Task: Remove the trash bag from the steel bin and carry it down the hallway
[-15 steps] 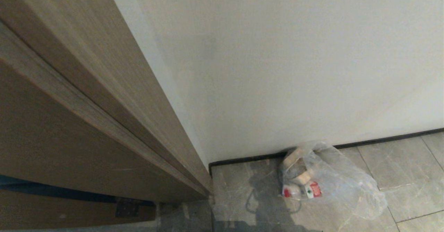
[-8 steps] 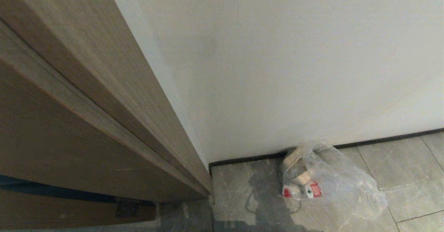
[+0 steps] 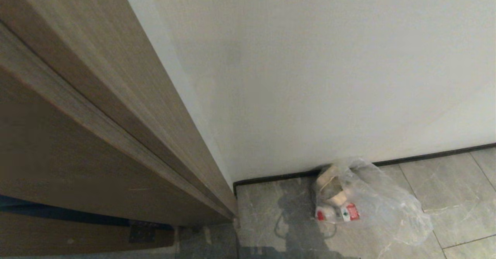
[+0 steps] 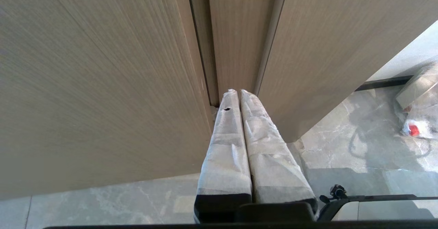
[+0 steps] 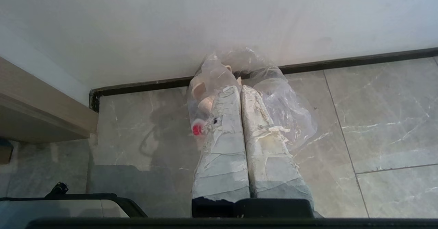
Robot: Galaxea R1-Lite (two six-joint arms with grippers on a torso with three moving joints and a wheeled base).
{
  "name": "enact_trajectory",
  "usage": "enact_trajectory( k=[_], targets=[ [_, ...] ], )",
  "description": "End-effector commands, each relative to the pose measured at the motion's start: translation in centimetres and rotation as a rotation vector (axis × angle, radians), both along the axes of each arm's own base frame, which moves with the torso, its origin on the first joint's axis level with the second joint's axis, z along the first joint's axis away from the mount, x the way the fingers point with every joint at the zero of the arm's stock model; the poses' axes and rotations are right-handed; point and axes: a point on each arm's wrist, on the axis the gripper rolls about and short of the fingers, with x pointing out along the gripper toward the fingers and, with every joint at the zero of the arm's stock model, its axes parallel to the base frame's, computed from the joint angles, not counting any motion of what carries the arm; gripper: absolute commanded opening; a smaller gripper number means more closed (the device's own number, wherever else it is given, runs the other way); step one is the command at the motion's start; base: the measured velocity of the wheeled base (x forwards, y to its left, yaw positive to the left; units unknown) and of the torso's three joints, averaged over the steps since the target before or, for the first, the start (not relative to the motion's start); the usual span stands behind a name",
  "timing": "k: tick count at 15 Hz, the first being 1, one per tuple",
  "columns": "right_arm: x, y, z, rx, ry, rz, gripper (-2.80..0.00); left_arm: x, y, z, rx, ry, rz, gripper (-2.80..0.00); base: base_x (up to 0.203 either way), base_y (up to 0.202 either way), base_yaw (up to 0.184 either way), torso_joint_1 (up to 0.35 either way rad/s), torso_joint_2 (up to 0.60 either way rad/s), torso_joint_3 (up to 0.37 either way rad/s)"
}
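Head view, left to right: tan door frame [image 3: 116, 127], white wall [image 3: 329, 69], then the trash bag [image 3: 368, 201] lying on the grey floor tiles [image 3: 457, 185] against the black baseboard [image 3: 426, 157]. Left gripper [image 4: 238, 92] and right gripper [image 5: 238, 88] have fingers pressed together, holding nothing.

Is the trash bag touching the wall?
Touching. In the head view the bag lies on the floor with its far end pressed against the black baseboard of the wall, no floor showing between them.
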Motion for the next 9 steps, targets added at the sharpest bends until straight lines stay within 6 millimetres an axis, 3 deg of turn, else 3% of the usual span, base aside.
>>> enact_trajectory(
  k=[1, 9],
  targets=[
    [0.03, 0.00, -0.03, 0.000, 0.003, 0.000, -2.80, 0.00, 0.00, -0.04, 0.002, 0.005, 0.000, -2.80, 0.000, 0.000, 0.000, 0.000, 0.00, 0.000],
    [0.03, 0.00, -0.03, 0.000, 0.003, 0.000, -2.80, 0.00, 0.00, -0.04, 0.001, 0.005, 0.000, -2.80, 0.000, 0.000, 0.000, 0.000, 0.00, 0.000]
  ],
)
